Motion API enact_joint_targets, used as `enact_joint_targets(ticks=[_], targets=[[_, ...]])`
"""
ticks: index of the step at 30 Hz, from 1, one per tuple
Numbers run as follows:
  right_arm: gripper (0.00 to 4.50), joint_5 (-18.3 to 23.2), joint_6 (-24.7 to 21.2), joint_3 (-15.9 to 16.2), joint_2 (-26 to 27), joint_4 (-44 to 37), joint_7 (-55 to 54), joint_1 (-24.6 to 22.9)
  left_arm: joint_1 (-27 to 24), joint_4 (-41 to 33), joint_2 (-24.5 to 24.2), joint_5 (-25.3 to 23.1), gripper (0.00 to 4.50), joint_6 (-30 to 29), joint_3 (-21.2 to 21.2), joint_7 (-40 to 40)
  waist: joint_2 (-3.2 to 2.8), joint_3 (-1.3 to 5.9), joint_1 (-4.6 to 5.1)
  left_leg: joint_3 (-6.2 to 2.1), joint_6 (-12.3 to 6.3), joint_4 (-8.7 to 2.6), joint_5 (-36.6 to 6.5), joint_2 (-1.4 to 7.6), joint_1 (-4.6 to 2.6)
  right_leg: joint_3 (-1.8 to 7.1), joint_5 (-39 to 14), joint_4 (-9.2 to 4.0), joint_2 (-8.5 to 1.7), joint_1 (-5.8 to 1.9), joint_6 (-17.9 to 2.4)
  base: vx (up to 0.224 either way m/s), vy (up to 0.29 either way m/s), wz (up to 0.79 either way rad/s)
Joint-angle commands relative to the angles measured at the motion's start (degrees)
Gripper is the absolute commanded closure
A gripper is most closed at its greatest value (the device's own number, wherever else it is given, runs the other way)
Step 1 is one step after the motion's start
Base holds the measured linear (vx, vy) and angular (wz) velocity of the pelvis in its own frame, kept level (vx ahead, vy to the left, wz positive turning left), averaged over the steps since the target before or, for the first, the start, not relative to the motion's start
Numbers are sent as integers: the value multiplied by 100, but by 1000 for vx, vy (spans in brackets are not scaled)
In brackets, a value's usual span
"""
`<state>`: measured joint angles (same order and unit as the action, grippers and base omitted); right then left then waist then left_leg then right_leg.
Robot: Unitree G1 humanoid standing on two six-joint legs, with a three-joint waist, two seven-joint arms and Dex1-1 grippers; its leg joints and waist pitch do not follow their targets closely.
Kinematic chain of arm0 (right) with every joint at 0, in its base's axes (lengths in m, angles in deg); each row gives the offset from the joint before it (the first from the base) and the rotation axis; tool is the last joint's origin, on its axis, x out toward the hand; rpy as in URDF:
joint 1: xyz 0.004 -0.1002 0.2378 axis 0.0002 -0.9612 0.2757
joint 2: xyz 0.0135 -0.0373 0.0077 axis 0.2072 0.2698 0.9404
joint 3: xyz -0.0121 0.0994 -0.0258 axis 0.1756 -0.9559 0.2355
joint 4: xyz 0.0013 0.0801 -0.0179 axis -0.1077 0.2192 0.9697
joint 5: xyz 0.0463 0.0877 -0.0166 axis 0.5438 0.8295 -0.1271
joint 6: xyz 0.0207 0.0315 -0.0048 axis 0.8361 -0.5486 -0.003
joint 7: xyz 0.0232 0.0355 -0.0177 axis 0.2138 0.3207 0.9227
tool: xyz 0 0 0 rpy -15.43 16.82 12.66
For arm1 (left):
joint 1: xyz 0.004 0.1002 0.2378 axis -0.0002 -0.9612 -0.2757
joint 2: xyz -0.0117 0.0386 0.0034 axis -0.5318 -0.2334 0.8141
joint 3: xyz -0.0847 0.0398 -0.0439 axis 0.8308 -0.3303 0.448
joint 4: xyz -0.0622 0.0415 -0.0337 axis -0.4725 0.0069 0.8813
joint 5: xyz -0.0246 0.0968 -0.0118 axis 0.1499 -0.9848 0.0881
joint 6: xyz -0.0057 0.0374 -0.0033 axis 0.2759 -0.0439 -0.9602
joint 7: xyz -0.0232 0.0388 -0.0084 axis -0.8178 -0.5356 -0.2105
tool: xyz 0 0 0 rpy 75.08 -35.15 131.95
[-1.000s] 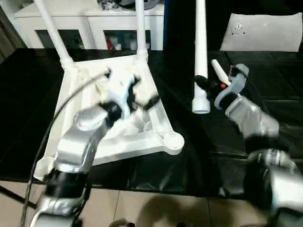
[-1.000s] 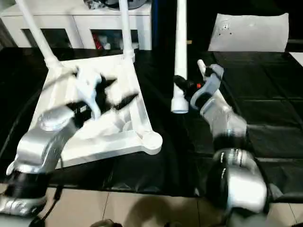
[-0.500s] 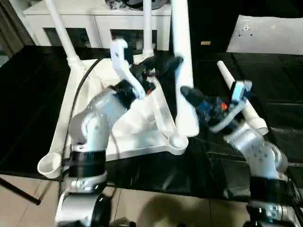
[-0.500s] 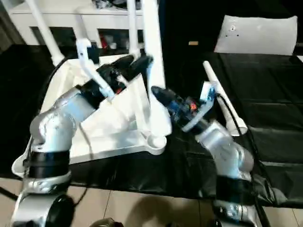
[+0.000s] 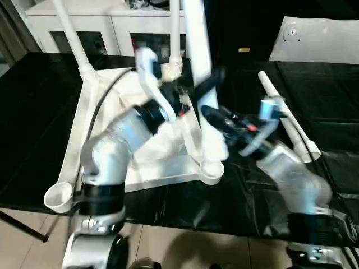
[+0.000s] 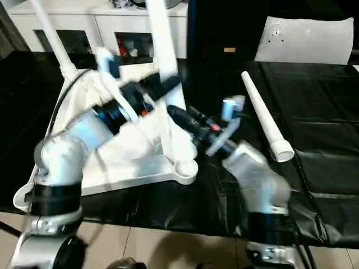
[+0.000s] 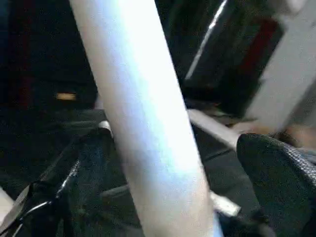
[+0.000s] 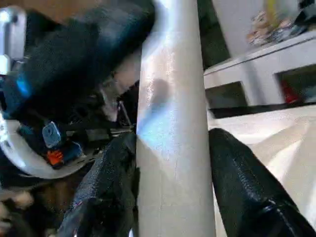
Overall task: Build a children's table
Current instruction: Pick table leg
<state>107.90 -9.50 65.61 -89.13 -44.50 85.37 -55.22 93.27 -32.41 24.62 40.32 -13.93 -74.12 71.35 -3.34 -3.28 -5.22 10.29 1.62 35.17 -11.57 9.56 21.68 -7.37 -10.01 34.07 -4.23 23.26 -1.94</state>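
Two legs seated: both stand in the far corner sockets of the tabletop (image 5: 162,168), which lies ribbed side up on the black work table (image 5: 33,112), in front of the white cabinet (image 5: 112,28).
Third leg (image 5: 205,95): a second ago it hangs upright out over the black table, right of the tabletop; now its wide end sits just above the near right socket (image 5: 211,168), leaning a little. Contact with the socket rim cannot be told.
Fourth leg (image 6: 266,120): lies loose on the black table, right of the arms, well apart from the tabletop.
Right gripper (image 8: 170,163): clenched on the third leg low down, one black finger on each side of the tube; it has carried the leg across to the corner.
Left gripper (image 7: 168,163): has left the tabletop middle and come up beside the same leg higher up; fingers spread wide on either side of the tube, nothing grasped yet.
Near left socket (image 5: 58,196): empty.
Meaning: transport of leg three looks done, step in hand is alignment and push-in.
Next move calls for: tube square over the socket, then a straight press down.
Risk: leaning leg may catch the rim and shove the tabletop.
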Motion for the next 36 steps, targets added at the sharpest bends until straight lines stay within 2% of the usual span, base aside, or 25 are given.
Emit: enact_joint_targets(ticks=[1, 2, 3, 7, 11, 13, 21, 30, 33, 35, 36], targets=[[268, -516, 627, 411, 109, -269, -145, 18, -86, -1, 165, -301, 35, 274, -111, -392, 101, 441, -3, -182, -369, -379, -346, 368, -25, 382, -1526, -460, -513, -355, -399, 0, 0, 0], [268, -575, 693, 450, 114, -266, -155, 11, -87, 5, 194, -320, 35, 299, -104, -445, 97, 433, -4, -179, -336, -370, -359, 367, -17, 378, -1484, -461, -523, -359, -453, 0, 0, 0], [268, -815, 975, 623, 161, -254, -201, -26, -82, 53, 352, -453, 35, 455, -67, -757, 99, 435, 4, -179, -349, -379, -395, 376, -19, 385, -1459, -446, -525, -367, -489, 0, 0, 0], [268, -1362, 1693, 862, 282, -121, -513, -49, -57, 166, 615, -846, 35, 994, -71, -1269, 108, 423, 12, -185, -372, -389, -536, 376, -20, 388, -1608, -479, -519, -358, -439, 0, 0, 0], [268, -1494, 1959, 925, 356, -24, -630, -56, -52, 181, 733, -1086, 35, 1377, -114, -1525, 116, 423, 27, -183, -438, -378, -582, 357, -7, 386, -1622, -488, -517, -368, -405, 0, 0, 0], [268, -1634, 2246, 964, 399, 106, -743, -63, -89, 128, 807, -1294, 35, 1606, -210, -1669, 104, 431, 30, -194, -473, -381, -545, 383, -5, 382, -1599, -487, -518, -352, -418, 0, 0, 0], [268, -1768, 2559, 983, 496, 336, -873, -49, -129, 203, 807, -1474, 35, 1854, -259, -1765, 84, 438, 27, -193, -545, -370, -521, 391, -2, 393, -1303, -442, -523, -360, -612, 0, 0, 0], [268, -1772, 2754, 971, 494, 518, -944, 3, -203, 231, 842, -1508, 35, 1941, -306, -1742, 69, 442, 27, -198, -546, -368, -559, 399, -1, 397, -1232, -428, -526, -367, -669, 0, 0, 0], [268, -1751, 2793, 927, 483, 543, -992, 15, -222, 213, 852, -1406, 35, 1885, -303, -1654, 55, 446, 23, -201, -552, -365, -553, 401, -5, 398, -1169, -421, -525, -365, -687, 0, 0, 0], [268, -1735, 2829, 914, 472, 565, -1017, 21, -240, 198, 876, -1303, 35, 1857, -283, -1588, 66, 447, 24, -198, -550, -364, -565, 398, -5, 397, -1170, -421, -525, -368, -698, 0, 0, 0], [268, -1723, 2845, 909, 464, 585, -1021, 22, -260, 177, 879, -1192, 35, 1844, -257, -1498, 44, 441, 23, -194, -539, -364, -600, 396, -5, 394, -1219, -435, -526, -361, -700, 0, 0, 0]])
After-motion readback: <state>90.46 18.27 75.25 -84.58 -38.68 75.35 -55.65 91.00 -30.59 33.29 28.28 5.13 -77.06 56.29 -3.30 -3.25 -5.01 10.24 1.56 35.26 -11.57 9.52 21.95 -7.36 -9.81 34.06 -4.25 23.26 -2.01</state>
